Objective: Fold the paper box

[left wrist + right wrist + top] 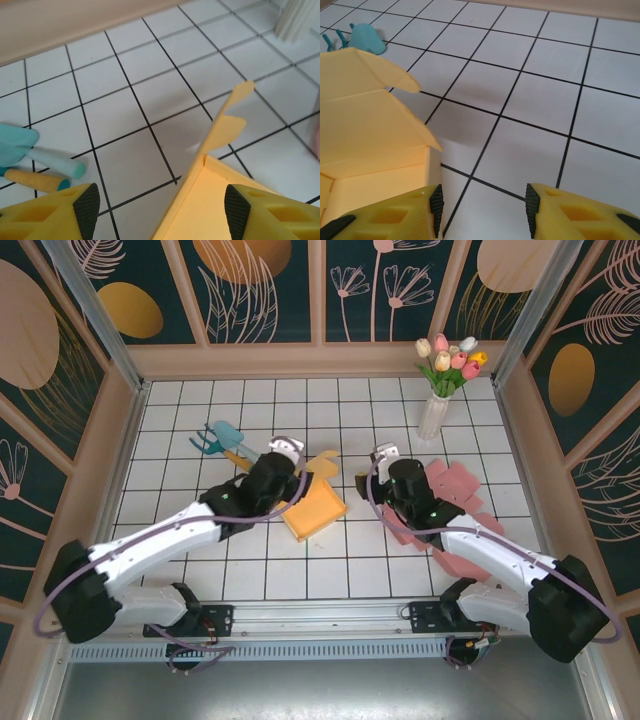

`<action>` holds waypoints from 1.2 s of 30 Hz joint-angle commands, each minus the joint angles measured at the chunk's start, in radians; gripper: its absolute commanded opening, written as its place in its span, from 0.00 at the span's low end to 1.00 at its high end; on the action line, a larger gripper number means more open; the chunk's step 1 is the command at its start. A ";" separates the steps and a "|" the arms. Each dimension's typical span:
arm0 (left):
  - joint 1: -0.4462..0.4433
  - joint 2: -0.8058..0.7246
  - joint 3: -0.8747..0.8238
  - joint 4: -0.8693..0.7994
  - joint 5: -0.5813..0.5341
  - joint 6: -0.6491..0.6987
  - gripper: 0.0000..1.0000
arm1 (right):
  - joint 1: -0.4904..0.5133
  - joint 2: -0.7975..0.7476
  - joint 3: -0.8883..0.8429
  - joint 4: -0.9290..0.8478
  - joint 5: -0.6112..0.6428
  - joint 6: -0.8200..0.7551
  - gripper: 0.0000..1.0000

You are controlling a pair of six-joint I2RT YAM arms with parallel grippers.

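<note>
Yellow paper box [318, 505] at mid tabletop [250, 575], between the two arms. Partly set up: side walls raised, top flaps loose, not tucked in.

Left claw [162, 207] spread wide, gripping nothing. Left wrist cam: one box wall with its rounded flap upright in the gap, closer to the right-hand finger [236, 206] of that view and well clear of the other finger [87, 210]. Contact with the nearer pad: cannot tell.

Right claw [484, 210] partly open, nothing held, bare white tile in the gap. Right wrist cam: box corner just beside the left-hand finger [436, 207] of that view, touching or not, cannot tell. Open side of the box towards that camera, lid and its flaps standing back from the far edge.

Rest of the tabletop:
- Pink paper pieces [455, 490] lying flat under and beside the right arm, right of the yellow box, near it but not touching.
- Teal garden tools [222, 440] beyond the left arm, to the far left of the box.
- White vase [434, 415] with tulips [450, 355] at the far right, well apart from the box.
</note>
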State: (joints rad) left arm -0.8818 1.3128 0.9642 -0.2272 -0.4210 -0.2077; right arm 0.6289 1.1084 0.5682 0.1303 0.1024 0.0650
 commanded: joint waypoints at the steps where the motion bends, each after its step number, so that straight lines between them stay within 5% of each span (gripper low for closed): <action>1: 0.004 0.080 0.113 -0.100 0.026 0.118 0.69 | -0.053 -0.007 -0.027 0.077 -0.073 0.002 0.50; 20: 0.044 0.340 0.331 -0.267 0.118 0.269 0.63 | -0.147 0.177 0.100 0.080 -0.373 -0.212 0.53; 32: 0.060 0.363 0.340 -0.233 0.108 0.420 0.02 | -0.250 0.230 0.087 0.120 -0.554 -0.454 0.53; 36: 0.061 0.317 0.320 -0.191 0.126 0.496 0.00 | -0.250 0.227 0.154 0.029 -0.576 -0.546 0.53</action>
State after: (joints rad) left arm -0.8280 1.6630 1.2766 -0.4610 -0.3111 0.2020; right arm 0.3855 1.3453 0.6685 0.1955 -0.4088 -0.3672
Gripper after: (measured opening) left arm 0.069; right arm 0.528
